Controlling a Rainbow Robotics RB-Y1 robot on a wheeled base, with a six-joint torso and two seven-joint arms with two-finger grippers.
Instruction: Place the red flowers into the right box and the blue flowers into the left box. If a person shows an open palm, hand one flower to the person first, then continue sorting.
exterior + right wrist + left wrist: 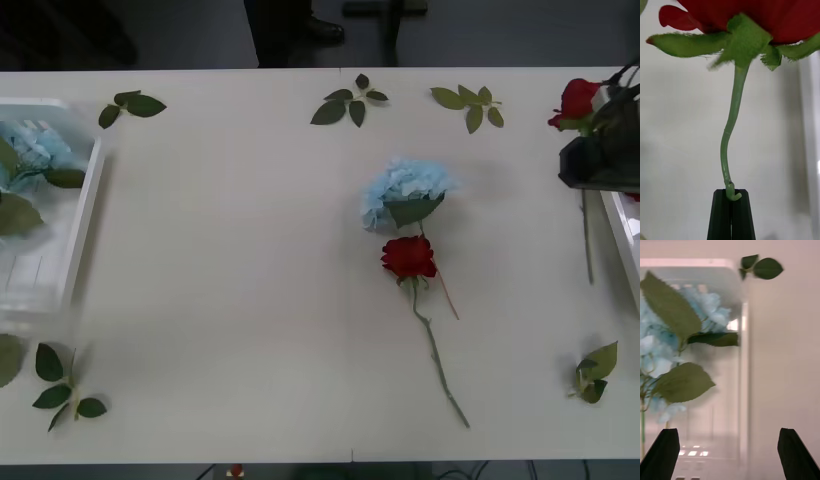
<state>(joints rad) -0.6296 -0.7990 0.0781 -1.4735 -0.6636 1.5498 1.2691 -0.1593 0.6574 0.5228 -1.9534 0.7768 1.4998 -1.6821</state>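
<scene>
The red flowers are split between three spots right now: one is already in the right box; one rose (577, 100) is up off the table at the far right, pinched in the right gripper (731, 195), whose black fingers (741, 217) are pressed together partway along its thin green stem, so the head hangs out beyond them; it sits just beside the rim of the right box (622, 235), which peeks in at the right edge. The held rose's stem (586, 240) hangs down beside that rim. Another rose (408, 256) lies in the middle of the table, its stem trailing toward the near edge, its head touching the leaf of a blue flower (402, 188) lying just beyond it. Over on the left, the left box (88, 205) already has pale blue heads and broad leaves inside it (696, 311), so I'd say that half of the sorting is under way. The left gripper (728, 455) hovers above that box's right rim with its fingers spread wide and nothing between them. To my eye the job is partway done: the held rose has yet to go down into the right box, and the pair in the middle, one red and one blue, is untouched. Someone's dark shoe (322, 28) shows beyond the far edge of the table, but no open palm is held out, so I see no call for a hand-over. Loose leaf sprigs (350, 103) lie scattered around the table edges.
</scene>
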